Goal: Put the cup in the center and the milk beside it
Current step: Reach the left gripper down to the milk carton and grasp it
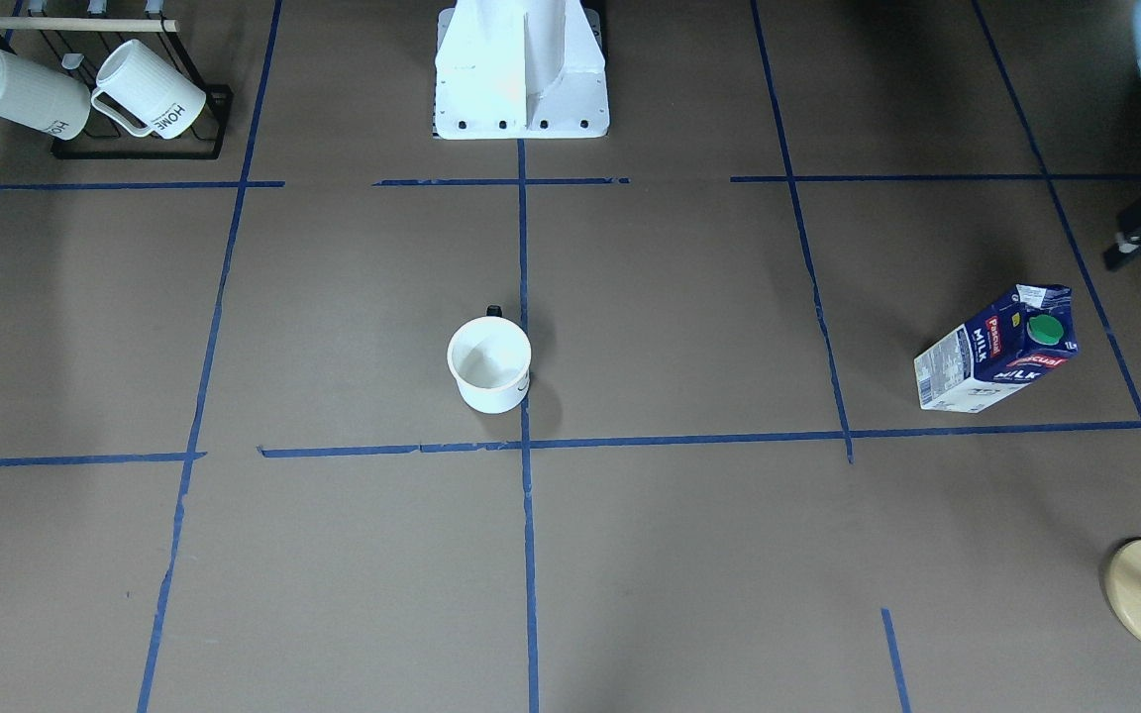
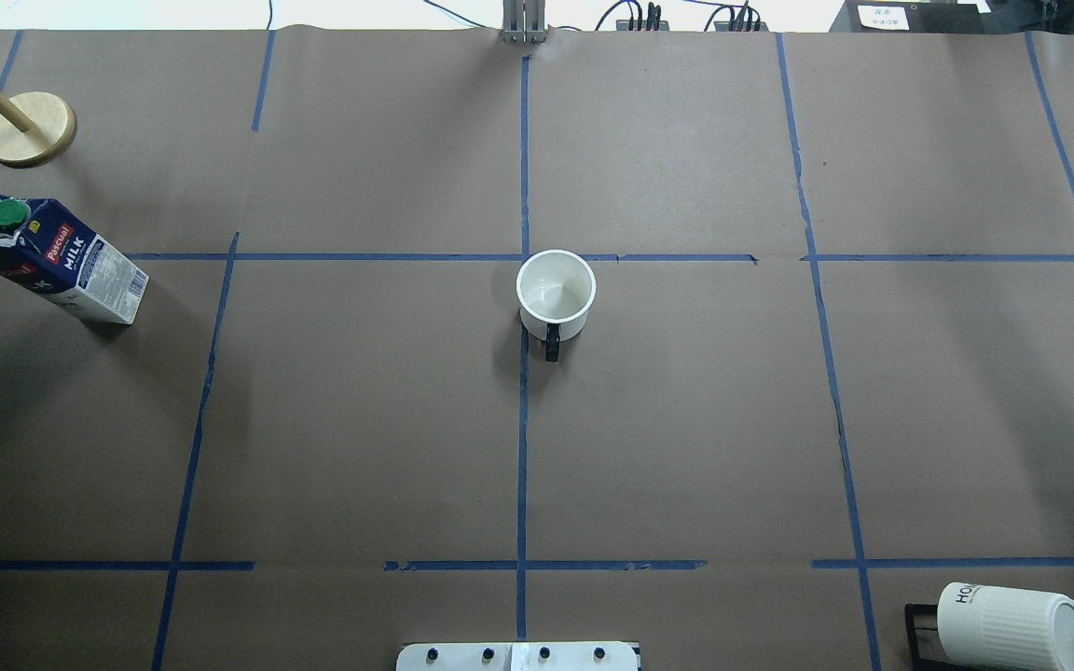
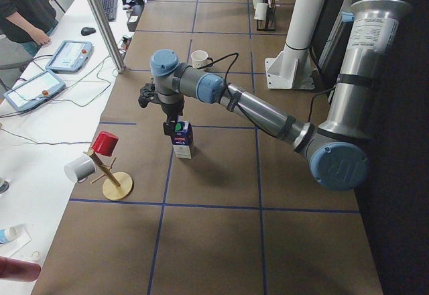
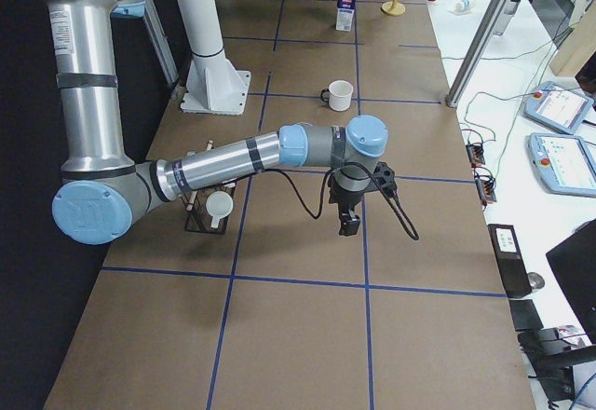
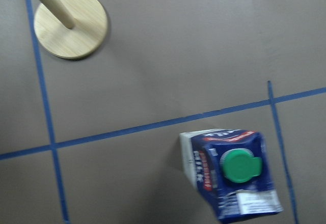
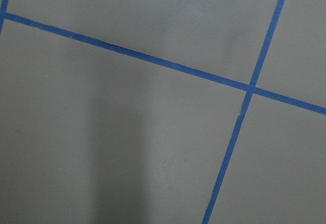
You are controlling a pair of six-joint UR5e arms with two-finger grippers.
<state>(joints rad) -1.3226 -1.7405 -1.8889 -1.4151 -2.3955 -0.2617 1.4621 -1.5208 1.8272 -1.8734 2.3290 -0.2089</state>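
Observation:
The cup (image 1: 489,364), a smooth white mug with a dark handle, stands upright just on the robot's side of the center tape crossing (image 1: 526,444); it also shows in the overhead view (image 2: 556,296). The milk (image 1: 996,349), a blue and white carton with a green cap, stands far out on the robot's left side (image 2: 52,261). My left gripper (image 3: 169,129) hovers just above the milk's top; the left wrist view looks down on the carton (image 5: 232,175) and shows no fingers. My right gripper (image 4: 348,225) hangs well above bare brown paper. The left gripper is open. I cannot tell whether the right gripper is open or shut.
A black rack (image 1: 140,149) with two ribbed "HOME" mugs stands at the robot's near right corner. A wooden mug stand (image 2: 29,129) stands beyond the milk. The white robot base (image 1: 521,89) is behind the cup. An operator (image 3: 23,7) stands at the side bench.

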